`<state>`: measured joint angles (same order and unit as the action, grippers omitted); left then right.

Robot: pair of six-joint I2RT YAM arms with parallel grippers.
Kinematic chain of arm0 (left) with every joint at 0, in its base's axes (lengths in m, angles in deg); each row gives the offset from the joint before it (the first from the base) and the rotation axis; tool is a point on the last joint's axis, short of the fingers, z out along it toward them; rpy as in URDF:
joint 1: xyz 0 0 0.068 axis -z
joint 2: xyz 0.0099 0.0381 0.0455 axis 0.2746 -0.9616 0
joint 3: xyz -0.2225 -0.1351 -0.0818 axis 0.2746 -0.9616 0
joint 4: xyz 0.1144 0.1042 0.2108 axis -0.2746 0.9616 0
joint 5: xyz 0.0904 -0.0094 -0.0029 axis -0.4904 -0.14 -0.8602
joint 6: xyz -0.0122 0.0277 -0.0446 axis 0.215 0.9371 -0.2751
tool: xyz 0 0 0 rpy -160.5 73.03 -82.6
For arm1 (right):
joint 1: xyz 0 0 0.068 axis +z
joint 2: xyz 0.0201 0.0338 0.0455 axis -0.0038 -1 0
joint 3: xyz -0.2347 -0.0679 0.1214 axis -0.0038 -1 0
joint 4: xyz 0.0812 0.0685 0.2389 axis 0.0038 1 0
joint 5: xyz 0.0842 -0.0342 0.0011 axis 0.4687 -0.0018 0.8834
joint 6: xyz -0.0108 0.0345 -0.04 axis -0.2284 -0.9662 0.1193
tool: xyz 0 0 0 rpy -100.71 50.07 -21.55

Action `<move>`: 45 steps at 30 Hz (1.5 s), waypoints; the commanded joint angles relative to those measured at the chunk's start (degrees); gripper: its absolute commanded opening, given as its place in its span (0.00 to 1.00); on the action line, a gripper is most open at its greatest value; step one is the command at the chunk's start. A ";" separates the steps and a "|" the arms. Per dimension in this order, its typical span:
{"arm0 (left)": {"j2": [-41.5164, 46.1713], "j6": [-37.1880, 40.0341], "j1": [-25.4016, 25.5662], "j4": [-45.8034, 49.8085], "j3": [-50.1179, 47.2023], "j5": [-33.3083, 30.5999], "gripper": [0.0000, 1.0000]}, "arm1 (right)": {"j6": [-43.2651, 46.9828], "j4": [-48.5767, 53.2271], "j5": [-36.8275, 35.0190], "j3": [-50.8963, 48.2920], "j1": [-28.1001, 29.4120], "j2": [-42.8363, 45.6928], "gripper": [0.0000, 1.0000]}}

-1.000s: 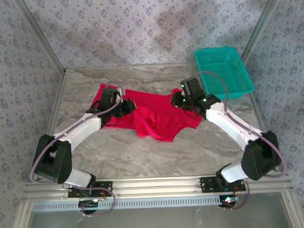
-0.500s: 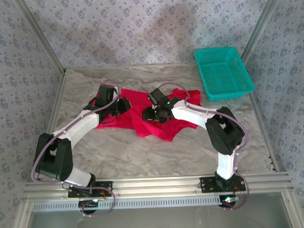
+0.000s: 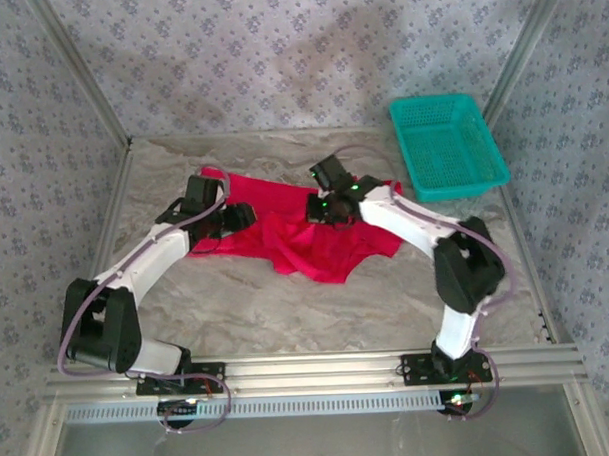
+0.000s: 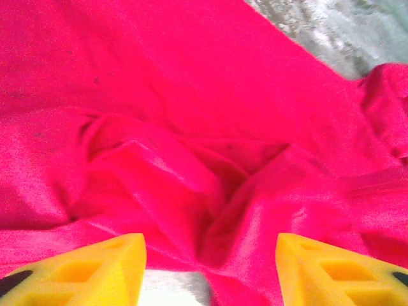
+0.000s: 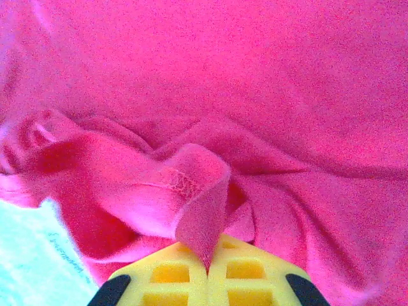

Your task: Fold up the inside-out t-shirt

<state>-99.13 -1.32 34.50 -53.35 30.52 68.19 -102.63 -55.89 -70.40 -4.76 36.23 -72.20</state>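
The red t-shirt (image 3: 285, 229) lies rumpled on the marble table, spread from back left to right of centre. My left gripper (image 3: 246, 216) hovers over the shirt's left part, open; its yellow fingers (image 4: 95, 268) stand wide apart above bunched red folds (image 4: 210, 191), holding nothing. Over the shirt's upper middle, my right gripper (image 3: 322, 209) is shut. Its yellow fingertips (image 5: 207, 271) pinch a seamed fold of the t-shirt (image 5: 197, 191) that rises between them.
A teal mesh basket (image 3: 448, 145) stands at the back right of the table. Metal frame rails run along the table sides and the near edge (image 3: 319, 370). Bare marble (image 3: 317, 308) lies in front of the shirt.
The left gripper has let go of the shirt and opened, shifting slightly left. The right gripper swung in over the shirt's middle, then shut on a fold further back.
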 commanded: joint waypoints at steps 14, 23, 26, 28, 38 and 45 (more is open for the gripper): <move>-15.92 9.49 0.80 16.65 9.40 -13.34 0.60 | 4.31 1.52 4.10 -7.41 -7.70 16.80 0.00; -15.49 10.99 -1.06 24.16 15.33 -22.44 0.00 | 5.54 4.28 5.68 -6.67 -15.16 19.69 0.00; -8.59 9.95 -6.36 24.23 17.12 -21.26 0.00 | 6.39 4.60 6.50 -5.51 -19.28 21.02 0.00; -3.13 8.47 -11.35 22.27 16.95 -17.25 0.00 | 6.74 6.50 7.00 -4.80 -21.64 21.64 0.00; 11.03 3.35 -29.19 15.40 12.22 -6.52 0.00 | 6.59 7.41 8.84 -4.80 -27.19 24.47 0.00; 10.42 0.71 -29.61 11.10 9.38 0.77 0.00 | 5.30 5.13 10.10 -4.07 -27.08 23.53 0.00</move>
<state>-88.44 1.56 5.37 -38.44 40.81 64.10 -97.01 -50.03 -61.87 -11.07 9.45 -48.66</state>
